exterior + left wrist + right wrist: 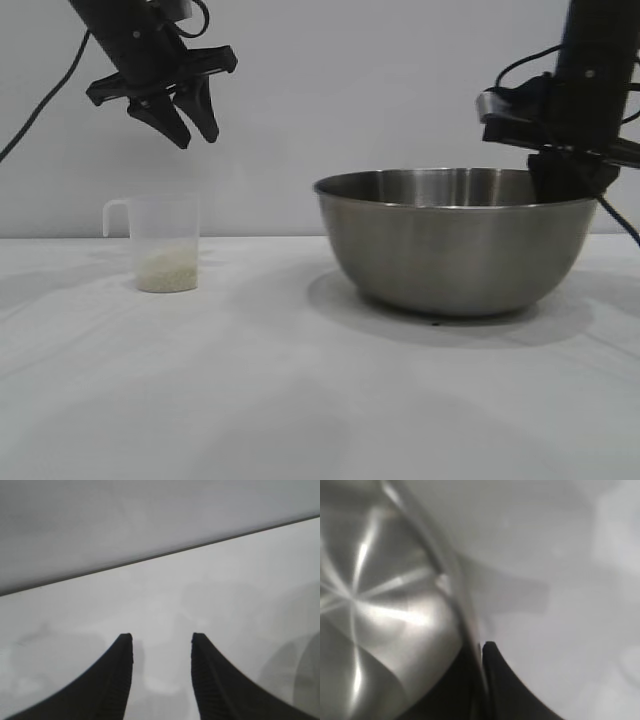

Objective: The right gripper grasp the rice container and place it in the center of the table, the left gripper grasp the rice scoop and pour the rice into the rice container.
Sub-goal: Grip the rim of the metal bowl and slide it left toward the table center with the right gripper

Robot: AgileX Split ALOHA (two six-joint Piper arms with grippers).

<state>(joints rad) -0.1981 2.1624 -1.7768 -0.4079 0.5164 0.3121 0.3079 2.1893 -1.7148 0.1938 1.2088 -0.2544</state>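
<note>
The rice container (463, 240), a large steel bowl, rests on the white table (250, 400) right of centre. My right gripper (562, 182) is shut on its far right rim, one finger inside and one outside; the rim (460, 605) shows in the right wrist view with a finger (495, 665) outside it. The rice scoop (165, 245), a clear cup with a handle on its left side, stands upright at the left with rice (167, 270) in its bottom. My left gripper (187, 128) hangs open above the scoop, apart from it; its fingers (120, 670) hold nothing.
A plain grey wall stands behind the table. The bowl's shadow falls on the tabletop beneath it and toward the scoop. The table's far edge (165, 555) shows in the left wrist view.
</note>
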